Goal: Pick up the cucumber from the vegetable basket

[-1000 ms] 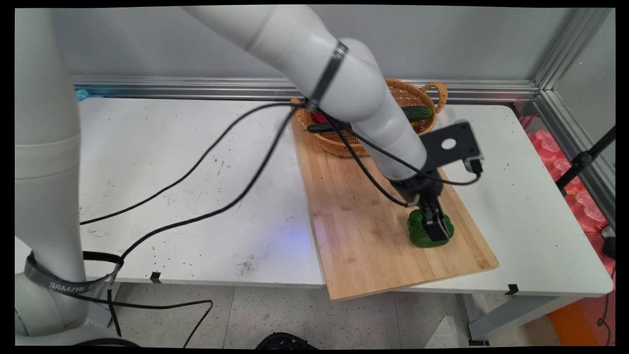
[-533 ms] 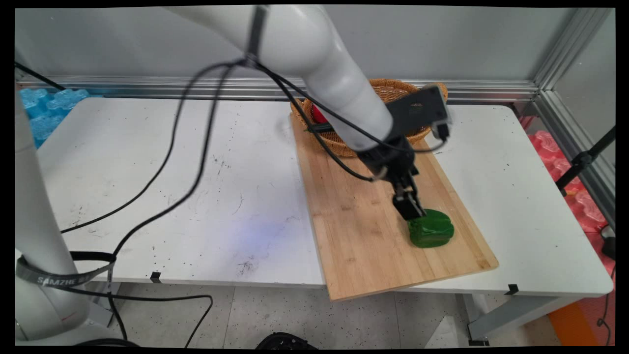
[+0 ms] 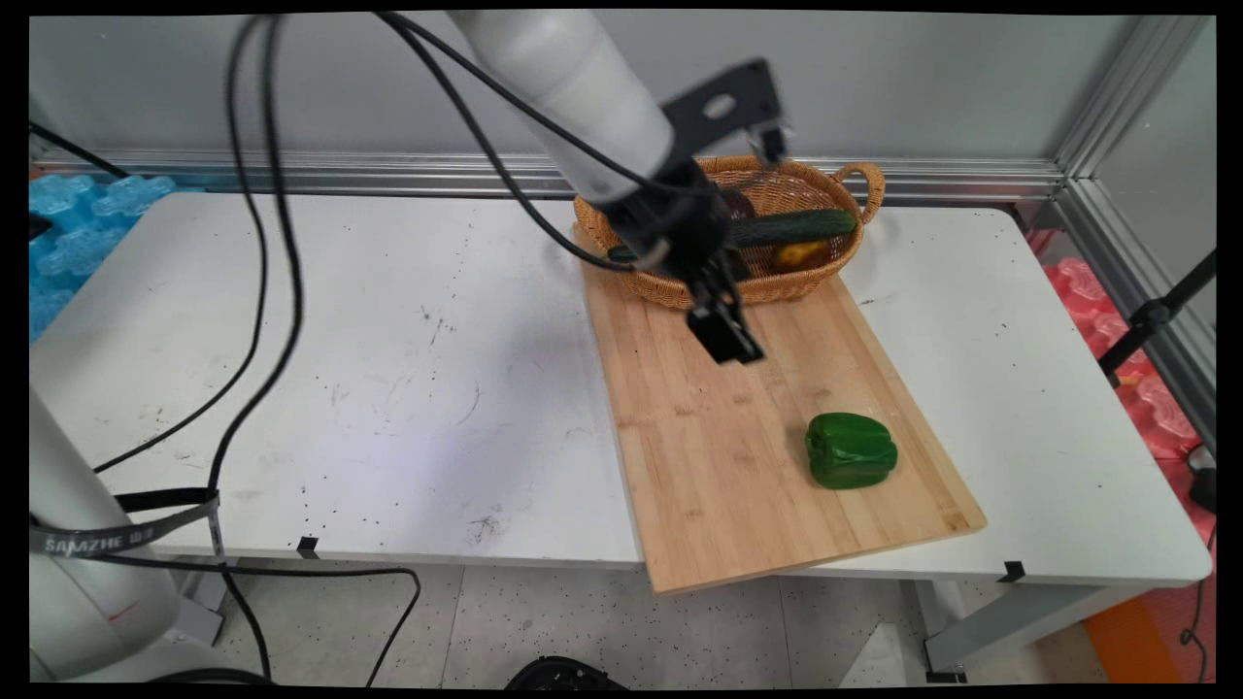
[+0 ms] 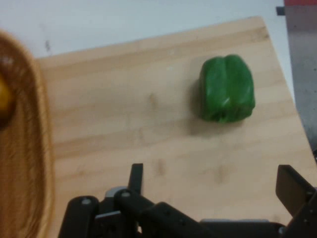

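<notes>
Green pepper (image 3: 851, 449) lies on its side on your wooden cutting board (image 3: 719, 466), toward the board's near right part, nothing touching it. Hand view shows the same pepper (image 4: 227, 88) alone on bare wood (image 4: 124, 119), well apart from the fingers (image 4: 135, 178).

Left to right in the main view: black cables (image 3: 262, 243) hang down over the left half of the white table (image 3: 340, 340). The white arm (image 3: 563, 87) comes in from the top. Your gripper (image 3: 723, 335) hangs above the far part of the board, just in front of the wicker basket (image 3: 777, 286), holding nothing. Fingers are spread wide: in the hand view one sits at lower centre and the other at the right edge, with plain board showing between them.

The basket sits at the board's far end. Inside it you can see a long dark green cucumber (image 3: 791, 228) lying across, something yellow (image 3: 798, 255) below it, and a dark rounded thing (image 3: 740, 204) behind the gripper that I cannot identify. The basket rim (image 4: 42, 148) and the yellow item (image 4: 4, 101) also show at the hand view's left edge.
</notes>
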You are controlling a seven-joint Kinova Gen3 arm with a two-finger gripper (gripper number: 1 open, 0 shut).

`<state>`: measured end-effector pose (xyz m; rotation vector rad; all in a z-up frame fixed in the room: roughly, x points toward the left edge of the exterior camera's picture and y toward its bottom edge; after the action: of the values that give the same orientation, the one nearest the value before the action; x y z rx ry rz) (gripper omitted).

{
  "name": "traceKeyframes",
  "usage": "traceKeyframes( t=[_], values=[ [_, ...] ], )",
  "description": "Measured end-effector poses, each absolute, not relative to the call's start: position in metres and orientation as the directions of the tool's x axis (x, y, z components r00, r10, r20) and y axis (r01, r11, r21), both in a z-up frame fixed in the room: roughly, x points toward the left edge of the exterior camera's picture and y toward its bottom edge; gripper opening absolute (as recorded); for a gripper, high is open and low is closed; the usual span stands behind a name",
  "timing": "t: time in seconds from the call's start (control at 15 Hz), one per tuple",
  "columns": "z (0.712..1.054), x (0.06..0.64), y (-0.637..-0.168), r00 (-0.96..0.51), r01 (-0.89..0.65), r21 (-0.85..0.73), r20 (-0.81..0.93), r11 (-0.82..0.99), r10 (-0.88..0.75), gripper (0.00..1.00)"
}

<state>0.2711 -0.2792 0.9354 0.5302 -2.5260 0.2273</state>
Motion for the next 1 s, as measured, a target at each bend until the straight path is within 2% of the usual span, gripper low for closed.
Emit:
traceKeyframes(
  t=[0.53,1.0],
  values=[
    [0.968,0.359,-0.305,-0.670,-0.622,-0.035,0.541,0.782,-0.509,1.00],
    [0.965,0.396,-0.349,-0.590,-0.716,-0.036,0.566,0.697,-0.576,1.00]
  ],
)
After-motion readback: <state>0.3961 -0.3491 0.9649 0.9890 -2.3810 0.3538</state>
